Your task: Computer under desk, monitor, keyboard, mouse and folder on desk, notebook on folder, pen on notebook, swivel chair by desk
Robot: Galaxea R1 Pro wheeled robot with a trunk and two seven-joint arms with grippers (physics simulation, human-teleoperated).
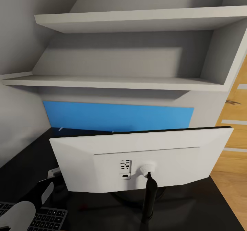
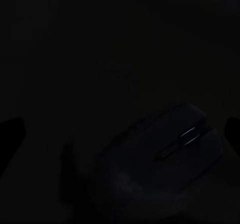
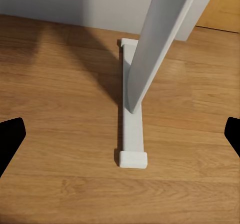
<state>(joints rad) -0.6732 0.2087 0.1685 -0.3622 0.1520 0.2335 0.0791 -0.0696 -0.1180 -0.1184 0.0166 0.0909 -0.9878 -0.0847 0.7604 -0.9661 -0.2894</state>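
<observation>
The left gripper (image 2: 120, 129) hangs spread wide above the mouse (image 2: 165, 159), touching nothing. The right gripper (image 3: 120, 134) gapes equally wide over floor. The monitor (image 1: 140, 159) shows its white back, long axis across the desk (image 1: 20, 162).

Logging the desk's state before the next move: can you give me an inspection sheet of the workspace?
Surface: glossy black desk top, white leg on wooden floor.
Job's things: wide monitor, white back toward the camera, standing on the desk; black keyboard with grey keys at its left; rounded black mouse below the left gripper.
Clutter: nothing seen.
Grippers: left fingers apart; right fingers apart, empty.
Cables: nothing seen.
Surroundings: blue wall panel, white shelves, wooden door.
</observation>
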